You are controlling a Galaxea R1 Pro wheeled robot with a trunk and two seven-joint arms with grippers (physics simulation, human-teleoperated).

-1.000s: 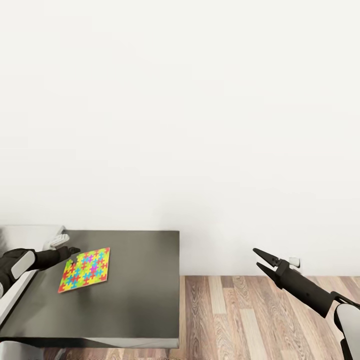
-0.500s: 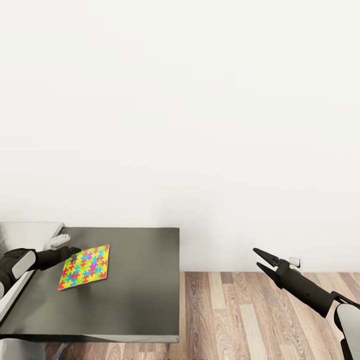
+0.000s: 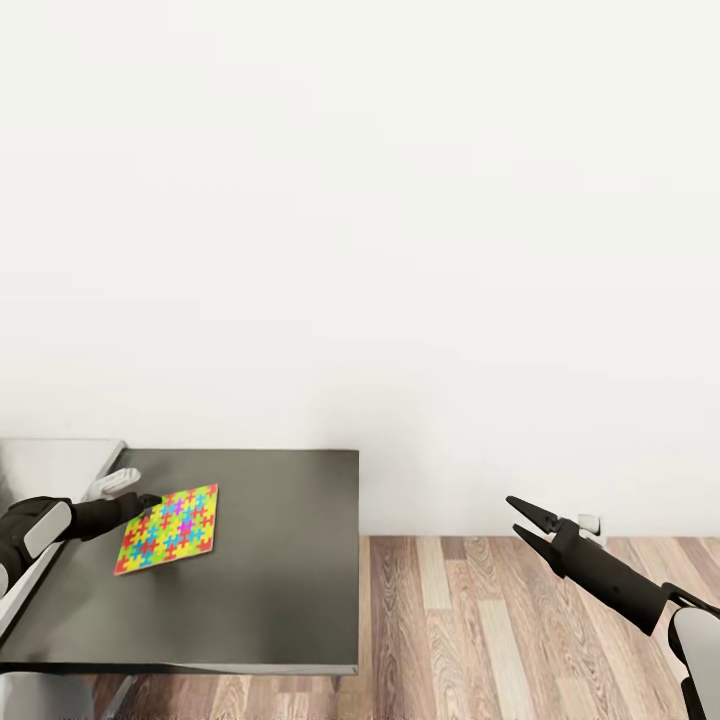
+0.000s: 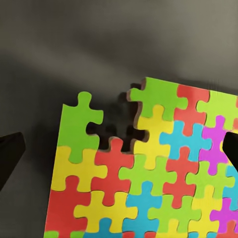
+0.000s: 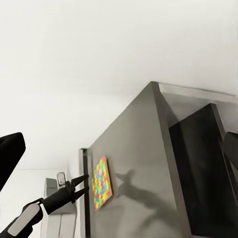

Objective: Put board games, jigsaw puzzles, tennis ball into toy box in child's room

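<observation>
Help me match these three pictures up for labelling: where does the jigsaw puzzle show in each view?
Head view: jigsaw puzzle low at left, on the dark table.
Left wrist view: it covers the lower right, one piece missing.
Right wrist view: small, low and left of centre.
Shared landmark: the dark table top under it.

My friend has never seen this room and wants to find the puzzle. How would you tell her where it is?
Look for the dark grey table that stands against the white wall, over the wooden floor. Near its left end, right at the tip of the robot's left end effector, lies the jigsaw puzzle. It is a thin flat square of red, yellow, green, blue and purple pieces, the one bright thing on that dark top.
</observation>
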